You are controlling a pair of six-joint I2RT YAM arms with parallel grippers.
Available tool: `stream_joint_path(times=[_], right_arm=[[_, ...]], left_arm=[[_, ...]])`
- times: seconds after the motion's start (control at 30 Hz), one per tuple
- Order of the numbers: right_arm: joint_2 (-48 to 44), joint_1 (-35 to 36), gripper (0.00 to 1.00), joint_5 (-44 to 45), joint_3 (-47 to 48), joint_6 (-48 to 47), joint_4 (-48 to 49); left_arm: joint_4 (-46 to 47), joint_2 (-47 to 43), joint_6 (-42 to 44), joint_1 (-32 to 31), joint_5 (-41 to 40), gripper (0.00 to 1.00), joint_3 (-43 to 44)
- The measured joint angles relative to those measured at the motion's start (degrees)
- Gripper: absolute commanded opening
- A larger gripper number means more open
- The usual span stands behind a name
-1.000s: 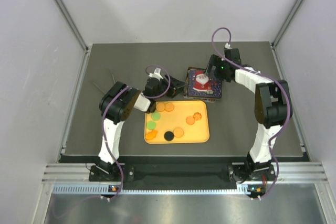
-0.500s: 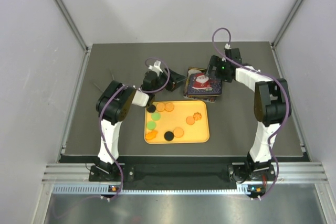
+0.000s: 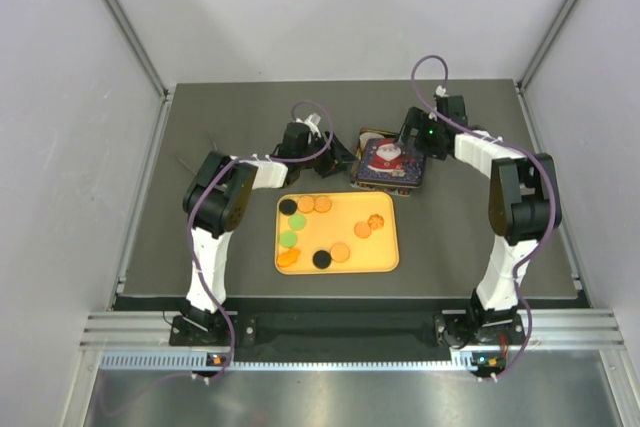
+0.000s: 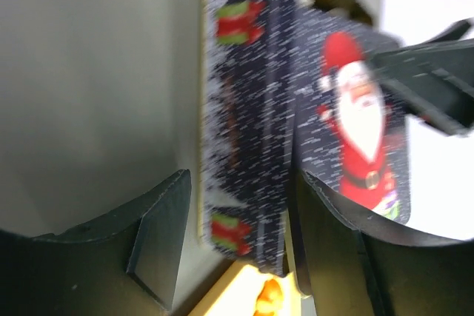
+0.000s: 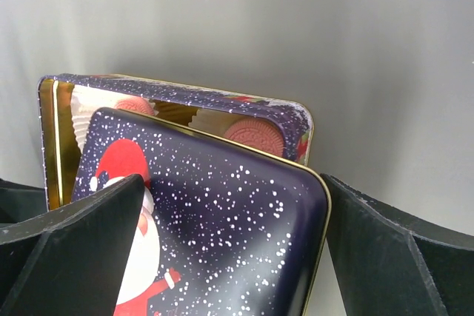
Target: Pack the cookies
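Several cookies lie on the yellow tray (image 3: 385, 257): two black (image 3: 321, 259), two green, several orange (image 3: 340, 251) and two orange flower-edged (image 3: 376, 220). Pink cookies (image 5: 254, 135) sit in white paper cups inside the dark snow-patterned tin (image 3: 372, 136). Its Santa lid (image 3: 390, 160) lies askew on top, leaving the far edge uncovered. My right gripper (image 3: 408, 145) is open, and its jaws straddle the lid (image 5: 222, 212) with a small gap at the right finger (image 5: 392, 257). My left gripper (image 3: 340, 154) is open at the tin's left side, with the tin's corner (image 4: 248, 212) between its fingers (image 4: 159, 242).
The tray's far right corner lies just in front of the tin. The tray's edge and an orange cookie (image 4: 268, 297) show below the tin in the left wrist view. Dark mat (image 3: 200, 147) around, grey walls on three sides.
My left gripper has stayed at the tin's left side. The right gripper has shifted slightly; the lid stays put.
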Motion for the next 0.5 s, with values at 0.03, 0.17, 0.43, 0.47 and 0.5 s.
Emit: stream_joint_path(times=[0.03, 0.17, 0.43, 0.47, 0.5], right_arm=[[-0.15, -0.11, 1.00, -0.02, -0.22, 0.04, 0.15], [-0.44, -0.24, 1.00, 0.00, -0.22, 0.46, 0.20], [-0.48, -0.24, 1.00, 0.09, -0.24, 0.63, 0.17], [-0.50, -0.24, 1.00, 0.15, -0.22, 0.63, 0.17], [-0.50, -0.24, 1.00, 0.20, -0.24, 0.63, 0.17]], left_arm=[[-1.55, 0.00, 0.85, -0.11, -0.04, 0.64, 0.24], [-6.03, 0.00, 3.82, -0.31, -0.02, 0.64, 1.88], [-6.45, -0.59, 5.20, -0.50, 0.94, 0.66, 1.40], [-6.45, -0.68, 5.09, -0.44, 1.11, 0.66, 1.27], [-6.40, -0.72, 5.03, -0.42, 1.22, 0.66, 1.25]])
